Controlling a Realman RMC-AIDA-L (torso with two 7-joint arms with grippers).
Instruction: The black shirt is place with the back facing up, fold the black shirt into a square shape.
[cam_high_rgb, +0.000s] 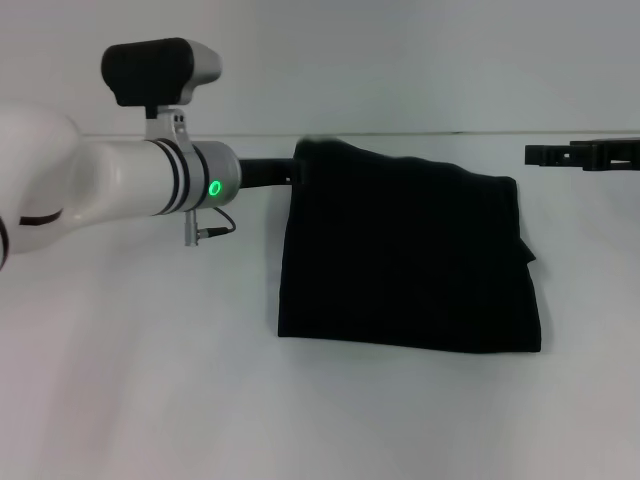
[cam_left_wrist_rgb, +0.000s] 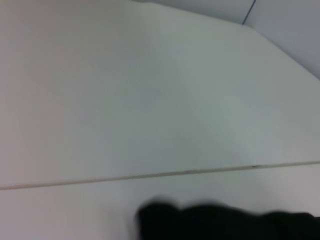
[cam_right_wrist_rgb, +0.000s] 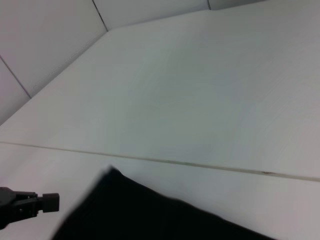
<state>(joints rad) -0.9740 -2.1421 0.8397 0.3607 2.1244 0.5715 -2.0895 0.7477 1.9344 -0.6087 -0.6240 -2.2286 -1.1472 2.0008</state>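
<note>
The black shirt (cam_high_rgb: 410, 260) lies folded into a rough rectangle on the white table, plain side up, with no lettering showing. Its far-left corner stands slightly raised. My left gripper (cam_high_rgb: 296, 170) reaches in from the left at that corner. In the right wrist view the left gripper (cam_right_wrist_rgb: 50, 201) shows a small gap to the shirt (cam_right_wrist_rgb: 150, 215). The shirt's edge also shows in the left wrist view (cam_left_wrist_rgb: 225, 222). My right gripper (cam_high_rgb: 530, 154) hovers just beyond the shirt's far-right corner, apart from the cloth.
The white table (cam_high_rgb: 140, 380) spreads around the shirt. A thin seam (cam_high_rgb: 420, 134) runs across behind the shirt, with a pale wall beyond it. My left arm's white forearm (cam_high_rgb: 120, 180) spans the left of the head view.
</note>
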